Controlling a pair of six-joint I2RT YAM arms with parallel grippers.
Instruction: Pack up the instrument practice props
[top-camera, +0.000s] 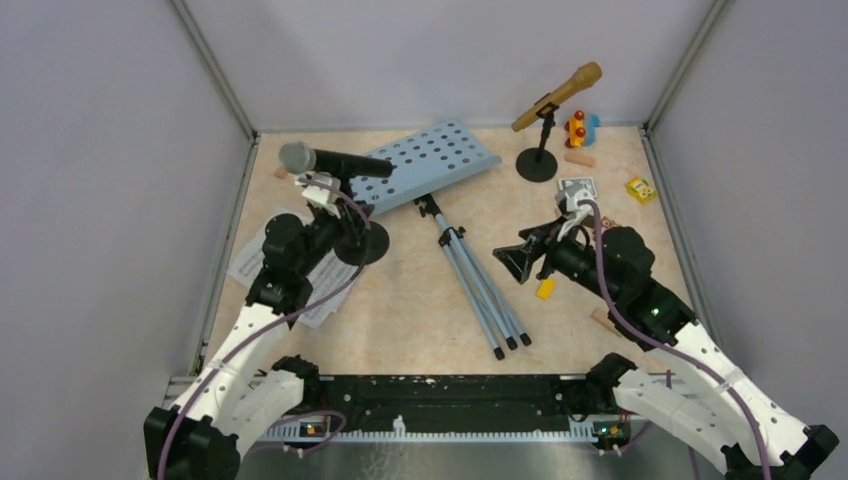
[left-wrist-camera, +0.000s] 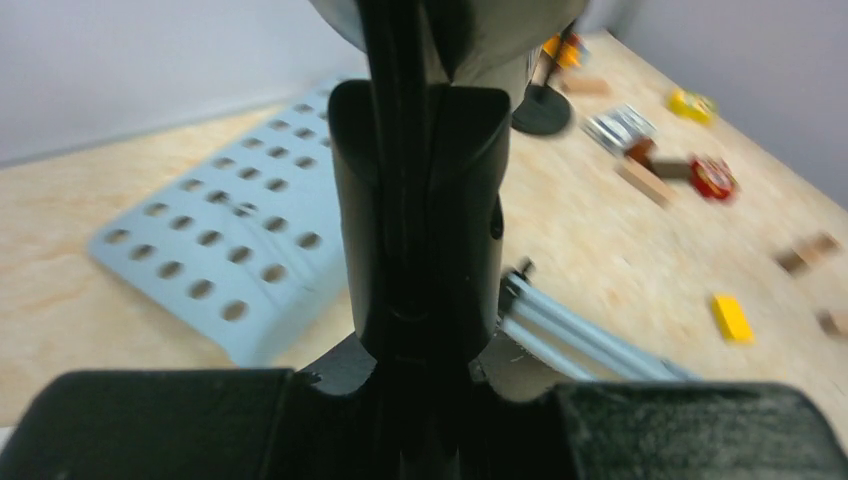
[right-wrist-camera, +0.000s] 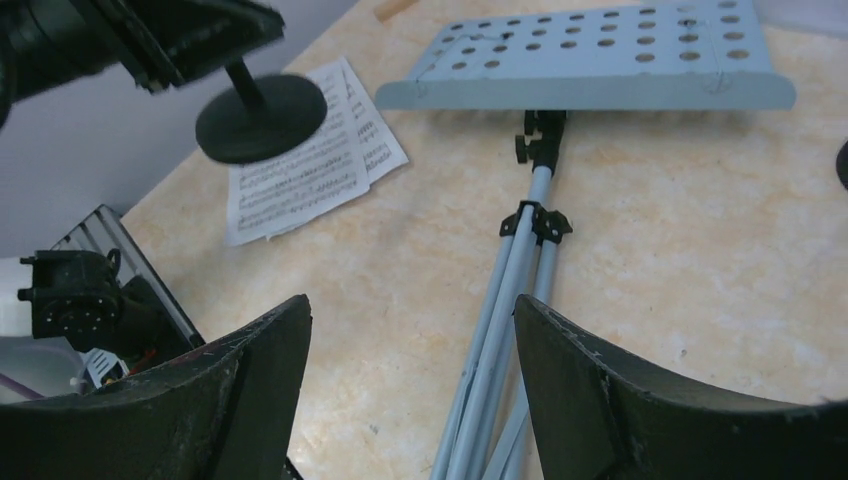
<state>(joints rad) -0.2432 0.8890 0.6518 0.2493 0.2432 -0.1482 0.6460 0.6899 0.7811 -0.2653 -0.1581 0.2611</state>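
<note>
Two grippers in view. The left gripper (left-wrist-camera: 420, 398) is clamped on the stem of a black mic holder (top-camera: 362, 243), which carries a black microphone (top-camera: 340, 161) with a grey head; its round base sits over the edge of the white music sheets (right-wrist-camera: 300, 170) at the left of the desk (top-camera: 420, 320), can't tell if the base touches down. The right gripper (right-wrist-camera: 410, 320) hangs with jaws spread wide, gripping nothing, just right of the grey tripod legs (top-camera: 485, 290). The light blue music stand (top-camera: 440, 160) lies flat mid-desk, perforated panel toward the far wall, legs folded and pointing near. A gold microphone (top-camera: 558, 97) sits in its own holder (top-camera: 537, 165) upright at far right, with colourful toys (top-camera: 577, 128) beside it. A yellow block (top-camera: 545, 289) lies by the right gripper.
</note>
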